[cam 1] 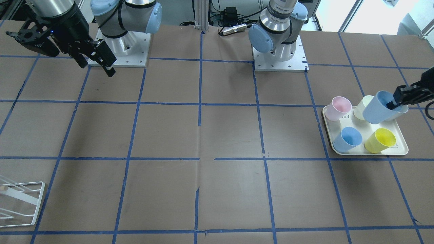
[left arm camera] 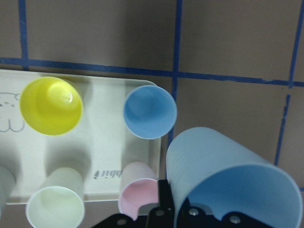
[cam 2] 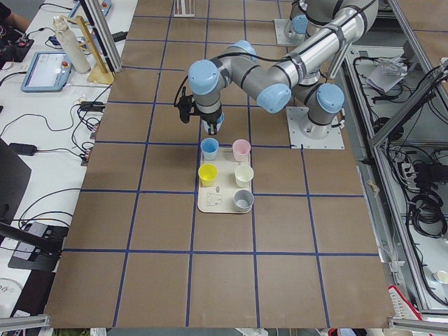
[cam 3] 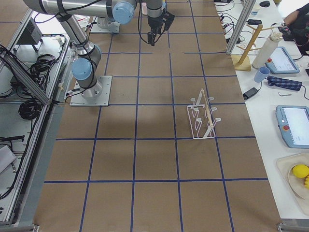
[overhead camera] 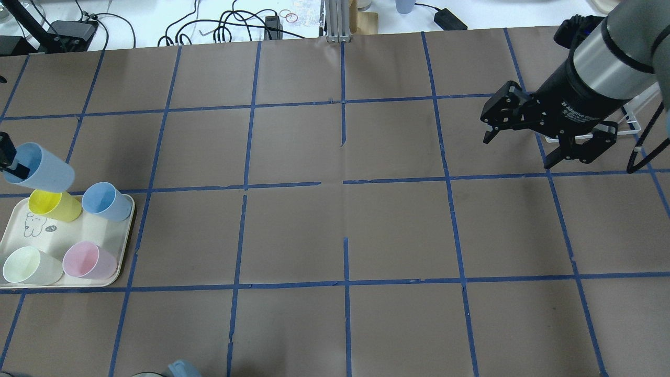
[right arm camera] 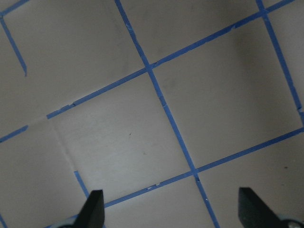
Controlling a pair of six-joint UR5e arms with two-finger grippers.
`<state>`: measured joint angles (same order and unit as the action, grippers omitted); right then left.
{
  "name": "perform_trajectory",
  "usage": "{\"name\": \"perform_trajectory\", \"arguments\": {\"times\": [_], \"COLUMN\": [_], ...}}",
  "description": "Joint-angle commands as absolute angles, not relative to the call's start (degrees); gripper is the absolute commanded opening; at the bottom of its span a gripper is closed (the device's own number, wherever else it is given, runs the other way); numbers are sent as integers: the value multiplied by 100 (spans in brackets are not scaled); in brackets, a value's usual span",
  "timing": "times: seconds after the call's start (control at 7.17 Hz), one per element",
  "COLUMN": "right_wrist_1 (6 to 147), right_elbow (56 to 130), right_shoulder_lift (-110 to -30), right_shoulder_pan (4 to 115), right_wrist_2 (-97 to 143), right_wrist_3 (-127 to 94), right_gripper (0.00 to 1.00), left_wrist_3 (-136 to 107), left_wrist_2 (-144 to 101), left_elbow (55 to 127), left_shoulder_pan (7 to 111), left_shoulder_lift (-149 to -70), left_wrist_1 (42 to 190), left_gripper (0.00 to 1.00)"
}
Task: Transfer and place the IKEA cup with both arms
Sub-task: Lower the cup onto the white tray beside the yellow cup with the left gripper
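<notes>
So the left claw is gripping the IKEA cup, the pale light-blue one, by its wall. One finger is sitting inside the mouth and the other is pressing on the outside. The cup isn't touching anything else. It's hanging in the air above the tray at the robot's left end of the tabletop, tipped well over, with its open mouth pointing back toward the claw.

Below it the tray is carrying five more cups, all upright:
- a yellow cup
- a deeper blue cup right beside the yellow one
- a pink cup
- a pale green cup
- a grey cup, which the left side view is showing best

The wrist camera on that arm is looking straight down past the held cup, and the pale blue one is filling the lower right of its picture.

The right claw is hovering over bare tabletop way over on the robot's right side, well apart from the tray. Its fingers are spread wide with nothing between them, and its own camera is seeing only brown surface and blue tape lines.

A white wire rack is standing on the tabletop on that right side too, near the far edge from the robot.
</notes>
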<state>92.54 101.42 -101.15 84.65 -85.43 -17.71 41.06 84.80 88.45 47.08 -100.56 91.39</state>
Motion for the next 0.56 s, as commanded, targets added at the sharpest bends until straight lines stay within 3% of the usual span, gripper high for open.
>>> {"name": "perform_trajectory", "arguments": {"times": [0.0, 0.42], "right_wrist_1": [9316, 9342], "right_elbow": [10212, 10196], "right_shoulder_lift": [-10055, -10028], "right_shoulder_pan": [9024, 8948], "right_wrist_2": [-9140, -9079], "right_wrist_3": [-1531, -1160], "right_gripper": [100, 100], "left_wrist_3": [5538, 6266], "left_wrist_2": [8780, 8798], "left_elbow": [7696, 6970], "left_shoulder_pan": [3976, 3691], "left_shoulder_lift": [-11096, -12249], "left_wrist_1": [9253, 9167], "left_gripper": [0, 0]}}
